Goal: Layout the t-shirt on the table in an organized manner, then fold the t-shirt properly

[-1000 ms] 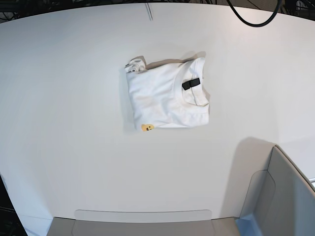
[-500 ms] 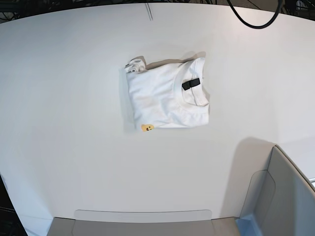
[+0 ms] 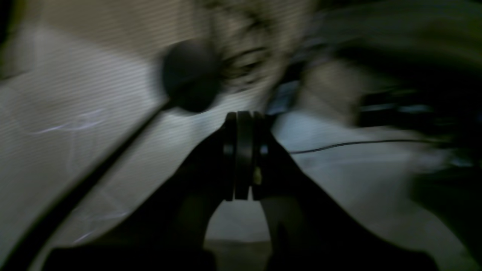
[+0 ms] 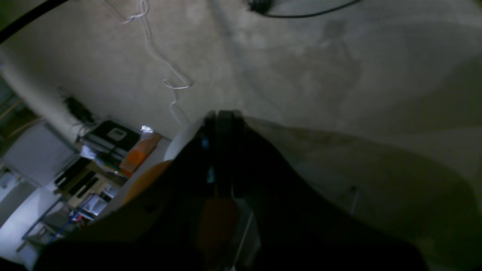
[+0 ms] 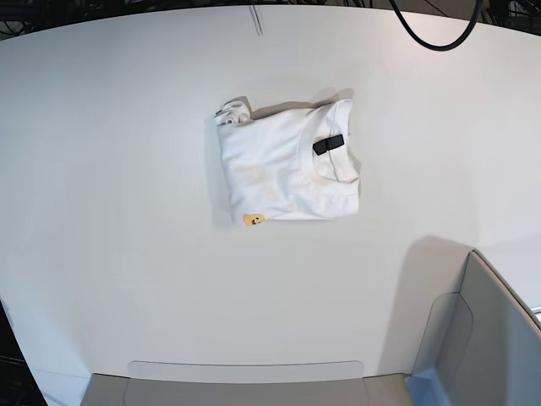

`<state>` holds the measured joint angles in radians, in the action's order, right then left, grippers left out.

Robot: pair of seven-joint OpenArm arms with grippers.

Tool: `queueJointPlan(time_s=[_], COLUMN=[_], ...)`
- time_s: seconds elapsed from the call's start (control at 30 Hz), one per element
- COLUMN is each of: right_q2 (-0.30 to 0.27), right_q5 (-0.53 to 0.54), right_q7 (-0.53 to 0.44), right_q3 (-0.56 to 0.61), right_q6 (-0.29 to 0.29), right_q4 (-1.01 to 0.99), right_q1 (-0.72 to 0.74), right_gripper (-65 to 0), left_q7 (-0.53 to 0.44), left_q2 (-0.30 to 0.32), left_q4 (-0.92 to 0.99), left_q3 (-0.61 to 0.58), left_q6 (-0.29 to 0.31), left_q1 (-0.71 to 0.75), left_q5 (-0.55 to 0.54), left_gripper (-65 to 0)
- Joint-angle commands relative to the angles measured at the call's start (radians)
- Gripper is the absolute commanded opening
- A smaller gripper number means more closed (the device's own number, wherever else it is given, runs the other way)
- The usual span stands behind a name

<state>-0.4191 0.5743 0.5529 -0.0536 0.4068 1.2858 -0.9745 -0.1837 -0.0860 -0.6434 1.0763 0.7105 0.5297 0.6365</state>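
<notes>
The white t-shirt (image 5: 287,169) lies folded into a compact rectangle on the table (image 5: 118,169), a little beyond its middle. Its black neck label (image 5: 328,144) faces up at the right, and a bit of yellow print (image 5: 253,220) peeks out at the near left corner. Neither arm shows in the base view. My left gripper (image 3: 243,158) is shut with nothing between its fingers, and its view is blurred and aimed away from the table. My right gripper (image 4: 220,150) is also shut and empty, pointing at the floor and room clutter.
A grey-white plastic bin (image 5: 499,338) stands at the near right corner, and a low grey edge (image 5: 245,381) runs along the near side. A black cable (image 5: 431,34) loops at the far right. A faint seam (image 5: 255,19) marks the far edge.
</notes>
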Motion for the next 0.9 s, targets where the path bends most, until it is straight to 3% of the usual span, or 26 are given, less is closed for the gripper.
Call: queueJointPlan(time_s=[0.0, 0.07, 0.23, 0.4, 0.5, 0.57, 0.73, 0.87], right_q2=[-0.004, -0.004, -0.007, 0.001, 0.002, 0.002, 0.002, 0.007], right_q5=[0.006, 0.006, -0.001, -0.121, -0.155, -0.176, -0.302, -0.416], right_q7=[0.003, -0.001, -0.126, -0.144, -0.149, -0.204, -0.388, -0.477], right_q3=[0.001, 0.001, 0.01, 0.007, 0.007, 0.007, 0.008, 0.008], right_q6=[0.037, 0.062, 0.063, 0.073, 0.136, 0.177, 0.18, 0.18], right_q4=[-0.021, -0.081, -0.259, -0.46, -0.59, -0.691, -0.99, -1.219], right_q1=[-0.01, 0.019, 0.09, 0.219, 0.308, 0.365, 0.541, 0.693], right_gripper=[-65.0, -65.0, -65.0, -65.0, -65.0, -65.0, -65.0, -65.0], left_q7=[-0.003, -0.013, -0.015, -0.015, -0.015, -0.013, -0.007, -0.006], left_q2=[0.035, 0.071, 0.145, 0.173, 0.17, 0.168, 0.154, 0.194], left_q4=[0.041, 0.129, 0.311, 0.379, 0.382, 0.383, 0.454, 0.581], left_q3=[0.003, 0.003, 0.002, 0.002, 0.002, 0.002, 0.0, 0.0], left_q6=[-0.012, -0.012, -0.012, -0.012, -0.012, -0.012, -0.139, -0.254], left_q1=[0.025, -0.013, -0.073, -0.122, -0.142, -0.161, -0.217, -0.274], left_q5=[0.01, 0.024, 0.044, 0.079, 0.098, 0.105, 0.105, 0.105], left_gripper=[-65.0, -65.0, -65.0, -65.0, -65.0, -65.0, -65.0, -65.0])
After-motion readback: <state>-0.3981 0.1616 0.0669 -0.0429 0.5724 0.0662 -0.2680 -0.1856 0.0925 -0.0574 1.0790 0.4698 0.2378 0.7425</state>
